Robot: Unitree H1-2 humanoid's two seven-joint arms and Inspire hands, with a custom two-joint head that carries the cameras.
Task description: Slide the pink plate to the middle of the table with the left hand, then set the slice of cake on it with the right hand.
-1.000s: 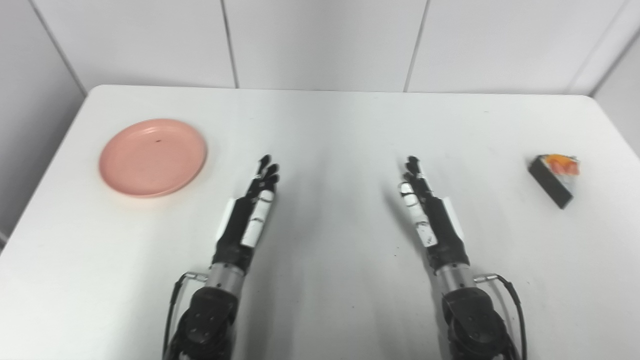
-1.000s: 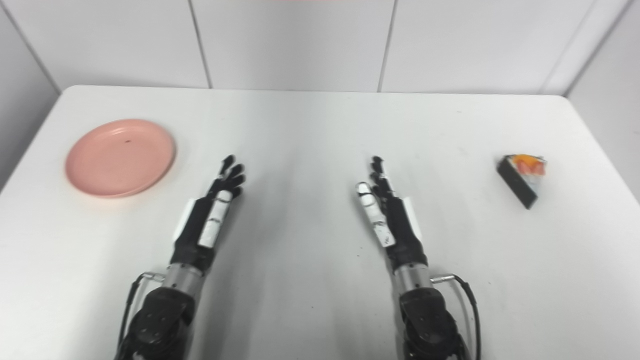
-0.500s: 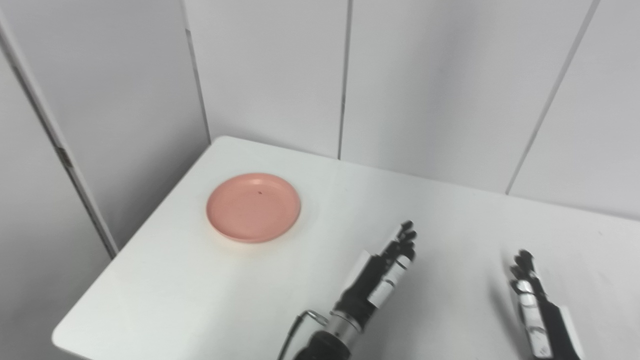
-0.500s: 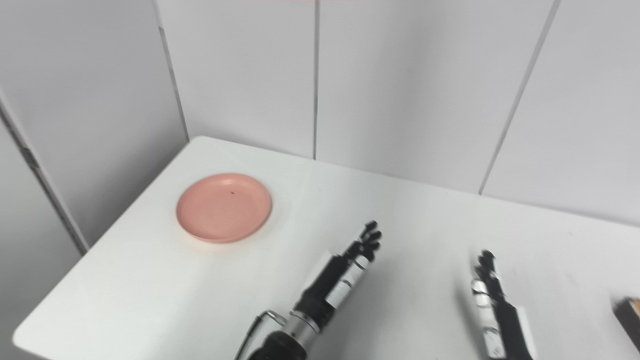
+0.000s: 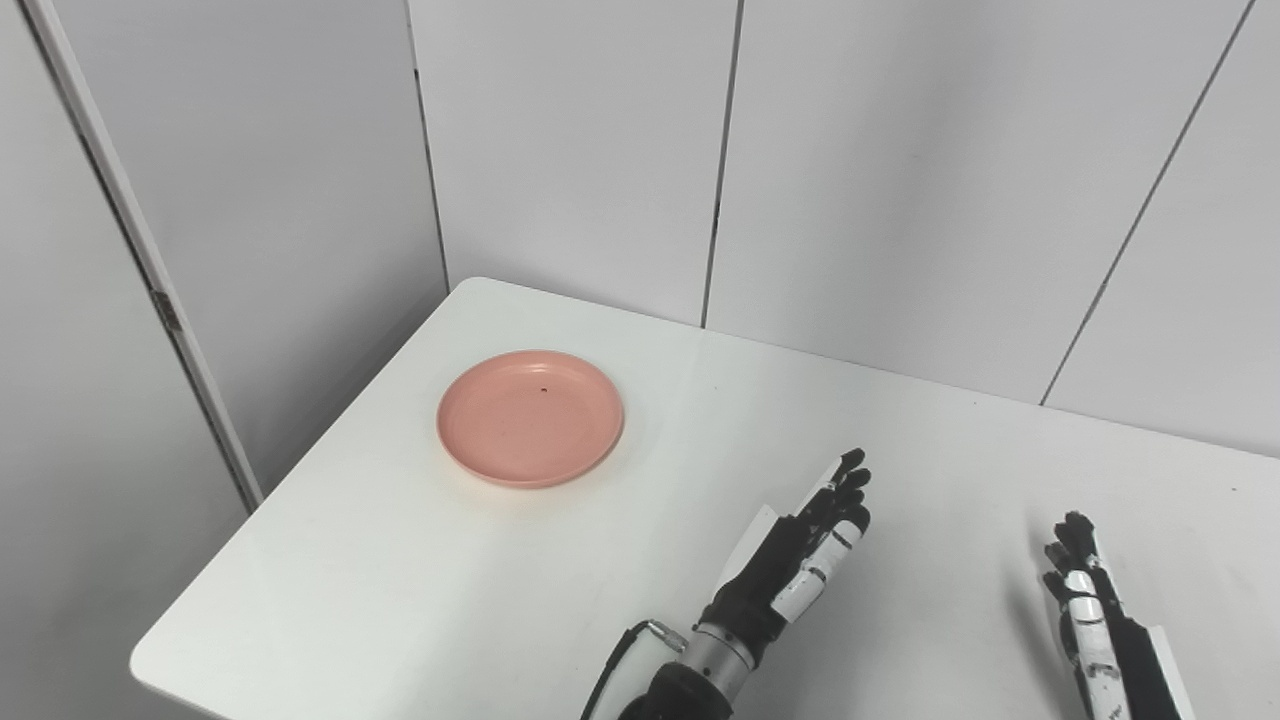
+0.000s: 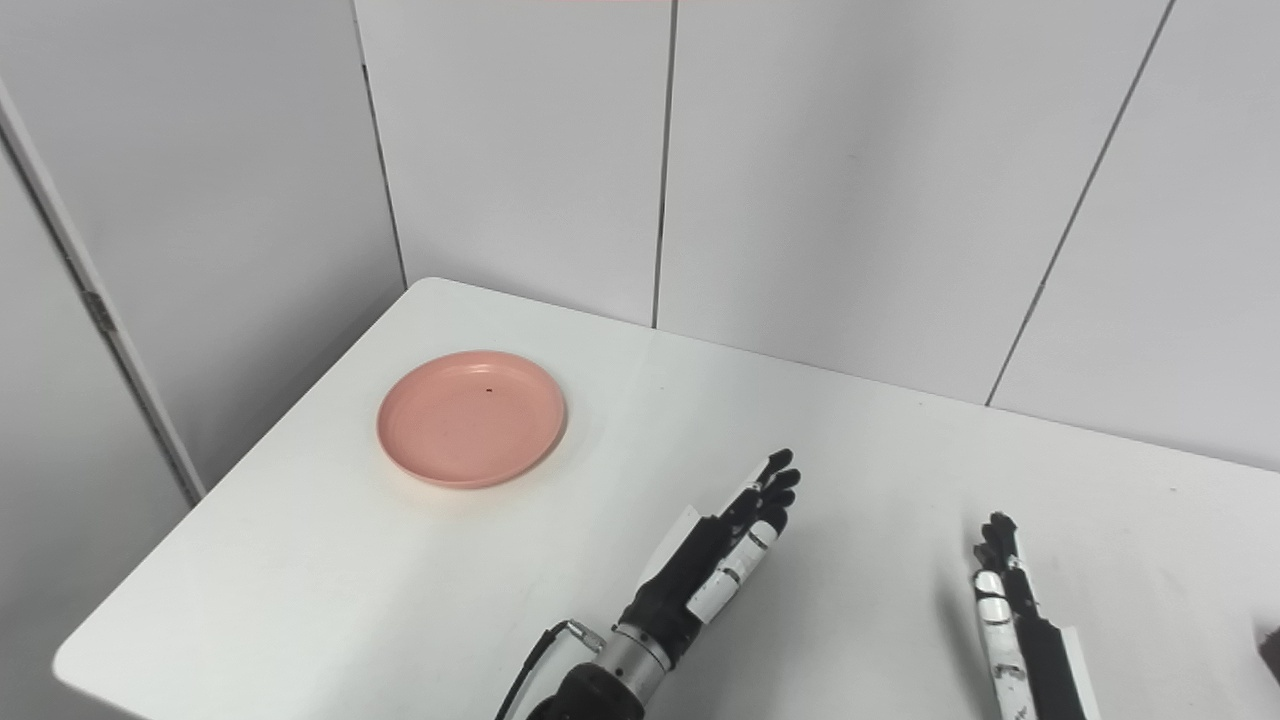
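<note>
Near the far left corner of the white table lies the pink plate, flat on its base and bare except for one tiny dark speck close to its far rim. It sits well apart from both hands, with a wide stretch of tabletop between its near edge and the left hand. That hand rests low over the table toward the middle of the near side, its dark fingers stretched out straight and slightly apart, pointing up toward the far right — it holds nothing. A thin black cable loops out at its wrist. The right hand enters at the bottom right, cut off in part by the picture's lower edge; it stands edge-on, fingers extended and held close together, empty as well. The two hands are well apart from each other, palms turned roughly inward. Of the slice of cake only a dark sliver shows at the very right edge of the right eye view (too little to tell how it lies) — the left eye view does not take it in. Behind the table stand pale grey wall panels with dark vertical seams.
</note>
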